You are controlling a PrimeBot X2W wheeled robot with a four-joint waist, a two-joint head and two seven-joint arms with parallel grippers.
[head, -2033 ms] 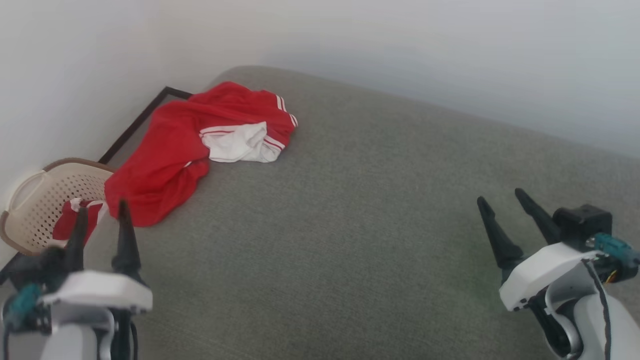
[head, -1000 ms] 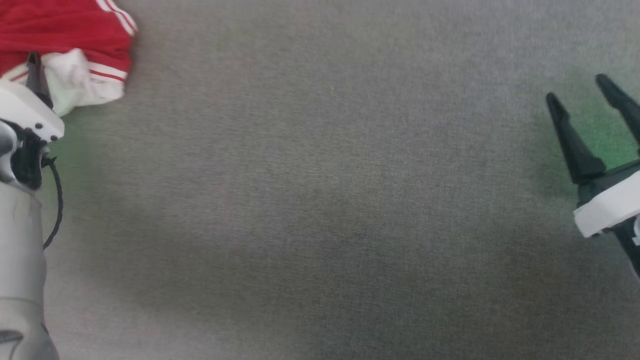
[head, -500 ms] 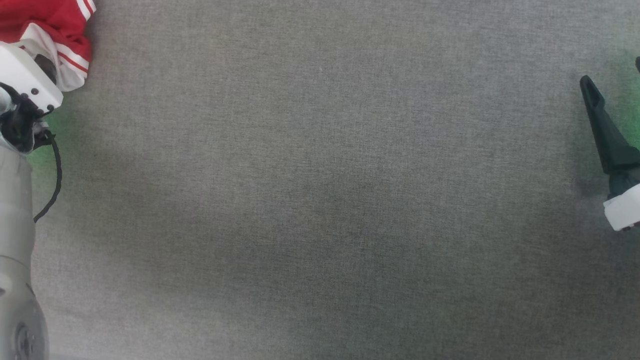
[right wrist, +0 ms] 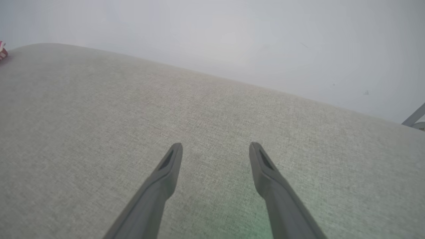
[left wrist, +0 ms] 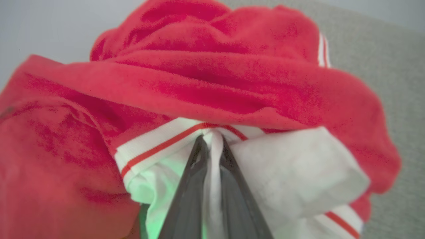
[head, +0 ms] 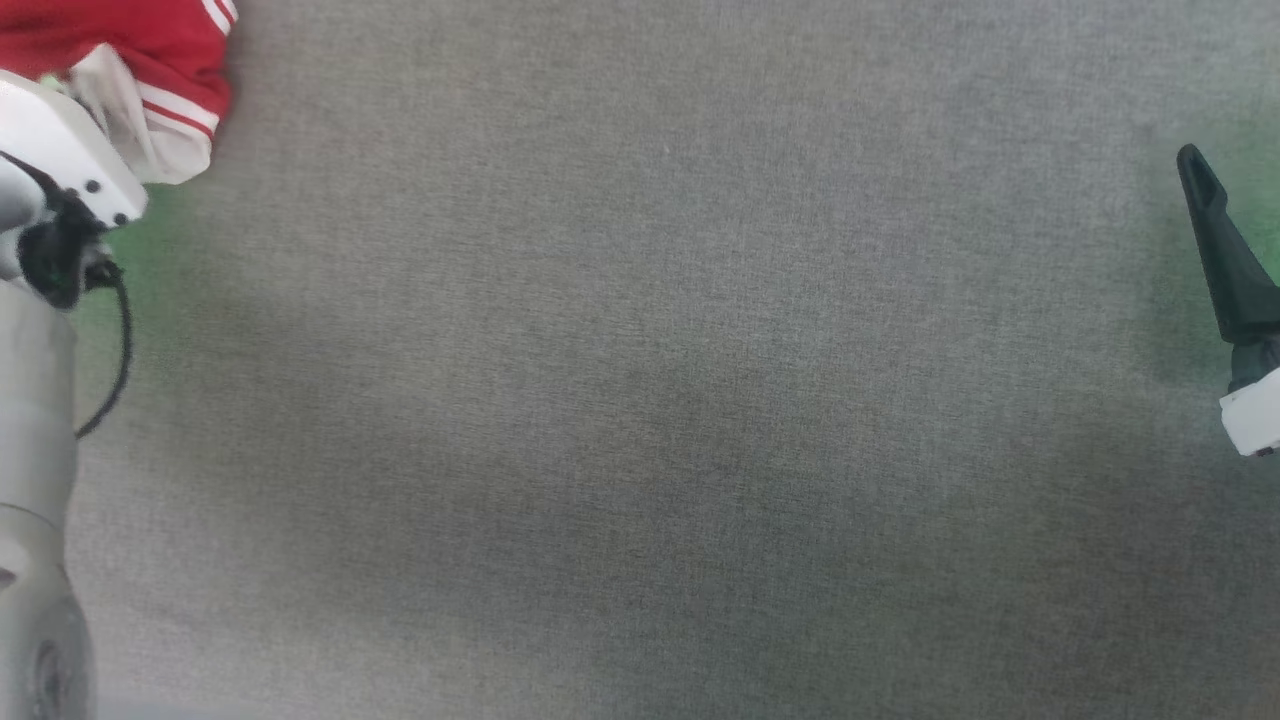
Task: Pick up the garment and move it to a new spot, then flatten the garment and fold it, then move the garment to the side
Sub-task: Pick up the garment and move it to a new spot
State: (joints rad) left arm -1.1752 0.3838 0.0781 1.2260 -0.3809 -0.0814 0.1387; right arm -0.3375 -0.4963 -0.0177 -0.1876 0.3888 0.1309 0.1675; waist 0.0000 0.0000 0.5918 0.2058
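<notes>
While right gripper [right wrist: 215,146] fingers are spread, white fold of red jersey [left wrist: 212,83] is pinched by left gripper [left wrist: 212,146] fingers.

garment [left wrist: 232,83]: red cloth, matt, soft nap; white panels smoother, striped trim ribbed | upholstered surface [head: 640,400]: grey woven fabric, matt, coarse grain | right gripper [right wrist: 215,145]: dark plastic, matt, smooth | left wrist housing [head: 60,150]: white plastic, smooth

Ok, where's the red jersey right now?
The jersey sits at the head view's top left, bunched on the grey surface, white part pinched in the left gripper.
</notes>
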